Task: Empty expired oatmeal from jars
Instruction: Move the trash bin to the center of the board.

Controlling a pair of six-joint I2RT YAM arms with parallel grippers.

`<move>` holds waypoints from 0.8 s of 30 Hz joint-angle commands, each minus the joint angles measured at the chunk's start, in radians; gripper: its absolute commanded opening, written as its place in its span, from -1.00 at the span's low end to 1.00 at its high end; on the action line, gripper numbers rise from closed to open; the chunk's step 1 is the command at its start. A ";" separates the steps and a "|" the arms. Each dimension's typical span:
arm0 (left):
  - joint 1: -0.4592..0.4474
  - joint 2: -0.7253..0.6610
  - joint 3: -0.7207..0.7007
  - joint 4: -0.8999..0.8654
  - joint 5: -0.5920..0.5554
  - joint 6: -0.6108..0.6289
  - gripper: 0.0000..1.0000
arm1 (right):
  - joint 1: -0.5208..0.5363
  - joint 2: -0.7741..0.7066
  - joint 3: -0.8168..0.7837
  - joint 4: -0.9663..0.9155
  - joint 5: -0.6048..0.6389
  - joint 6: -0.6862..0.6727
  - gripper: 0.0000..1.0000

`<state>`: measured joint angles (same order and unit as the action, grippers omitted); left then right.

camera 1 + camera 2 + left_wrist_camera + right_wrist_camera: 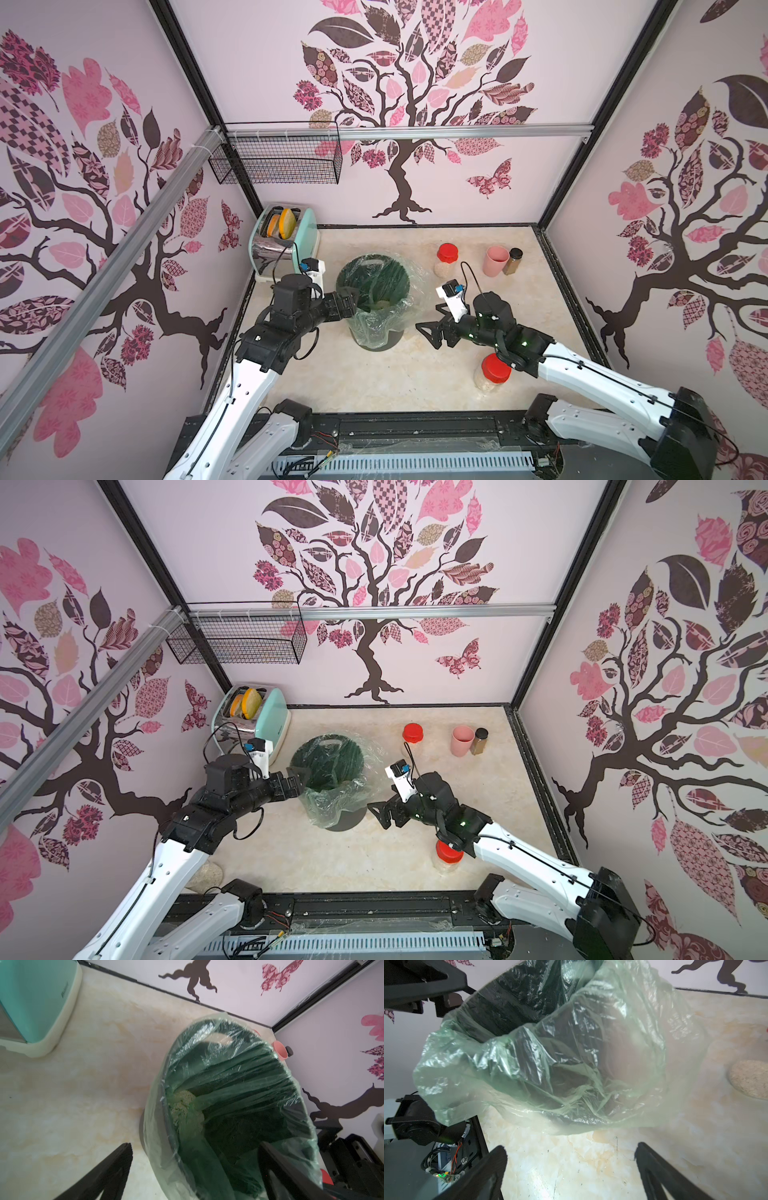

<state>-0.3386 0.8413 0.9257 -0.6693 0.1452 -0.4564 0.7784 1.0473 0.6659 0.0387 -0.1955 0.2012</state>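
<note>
Both arms hang at the lined bin [374, 332] on the tabletop [374, 382], which looks like the dumping point. The left gripper [351, 301], jaws spread wide and empty, sits at the bin's rim. The right gripper [430, 334], equally wide and empty, is just beside the liner. A heap of oatmeal [185, 1109] lies inside the bag. The far jar [446, 259] and the near jar [492, 372], both red-lidded, stand upright and capped with oatmeal inside, apparently not yet emptied. The right arm partly covers the near jar. A pale shape [205, 877] beside the left arm may be a third jar, but too little shows to tell.
</note>
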 commanded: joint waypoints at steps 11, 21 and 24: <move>-0.003 0.077 -0.051 0.245 0.065 -0.028 0.96 | 0.012 0.218 0.136 0.092 0.046 -0.005 0.99; -0.003 0.252 0.046 0.336 0.064 -0.015 0.96 | -0.043 0.357 0.252 0.104 0.065 0.004 0.99; -0.004 0.305 0.062 0.390 0.045 -0.035 0.96 | -0.069 0.391 0.270 0.124 0.067 0.016 0.99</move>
<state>-0.3378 1.1179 0.9600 -0.3626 0.1864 -0.4805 0.7311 1.4185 0.8902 0.1299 -0.1459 0.2039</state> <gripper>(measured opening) 0.981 0.996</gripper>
